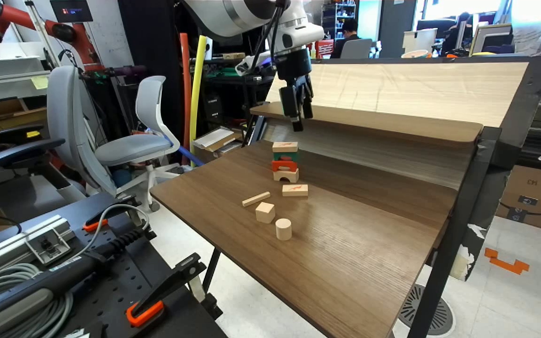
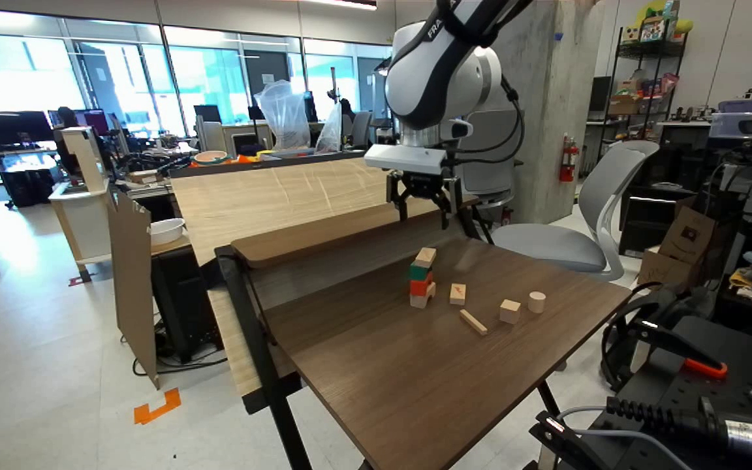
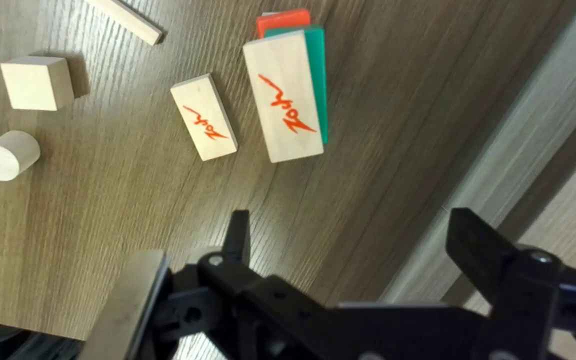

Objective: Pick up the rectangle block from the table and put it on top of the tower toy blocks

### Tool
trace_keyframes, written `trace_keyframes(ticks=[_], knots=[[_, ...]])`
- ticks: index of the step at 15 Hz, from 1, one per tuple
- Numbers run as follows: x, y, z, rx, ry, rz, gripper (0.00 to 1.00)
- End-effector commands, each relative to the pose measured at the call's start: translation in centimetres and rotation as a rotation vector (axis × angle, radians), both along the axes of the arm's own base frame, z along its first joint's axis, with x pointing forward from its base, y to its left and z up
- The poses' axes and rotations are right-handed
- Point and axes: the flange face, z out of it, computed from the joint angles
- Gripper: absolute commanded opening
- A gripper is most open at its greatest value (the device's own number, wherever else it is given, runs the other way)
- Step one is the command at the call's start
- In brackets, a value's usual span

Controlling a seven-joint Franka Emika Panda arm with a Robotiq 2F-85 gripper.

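Note:
The rectangle block, pale wood with red lettering, lies flat on the brown table [image 1: 345, 263]; it shows in both exterior views [image 1: 295, 190] [image 2: 457, 294] and the wrist view [image 3: 204, 119]. Beside it stands the tower toy blocks [image 1: 285, 157] [image 2: 420, 286]: a pale arch at the bottom, a red piece, a green piece and a pale lettered block on top. In the wrist view the tower's top block [image 3: 284, 97] covers most of the lower pieces. My gripper [image 3: 350, 212] is open and empty. It hangs above and behind the tower in both exterior views [image 1: 302, 122] [image 2: 423, 219], touching nothing.
A thin pale strip [image 1: 256, 199], a pale cube [image 1: 265, 212] and a pale cylinder [image 1: 283, 229] stand or lie near the rectangle block. A wooden shelf [image 1: 392, 123] with a slanted board runs along the table's back. Black frame legs [image 2: 258, 352] stand at its side.

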Motion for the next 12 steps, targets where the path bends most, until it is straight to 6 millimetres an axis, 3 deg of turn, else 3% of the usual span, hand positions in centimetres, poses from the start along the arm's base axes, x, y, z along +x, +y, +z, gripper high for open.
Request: trace_keyframes(ticks=[1, 5, 10, 11, 12], knots=[[-3.5, -1.7, 0.9, -0.024, -0.024, 0.062, 1.0], [-8.1, -4.2, 1.1, -0.047, 0.005, 0.121, 1.0], [-15.2, -6.7, -0.7, -0.124, 0.131, 0.099, 1.0], [-12.1, -6.9, -1.2, -0.103, 0.125, 0.098, 1.0], [-12.9, -7.2, -1.5, -0.105, 0.138, 0.095, 1.0]])
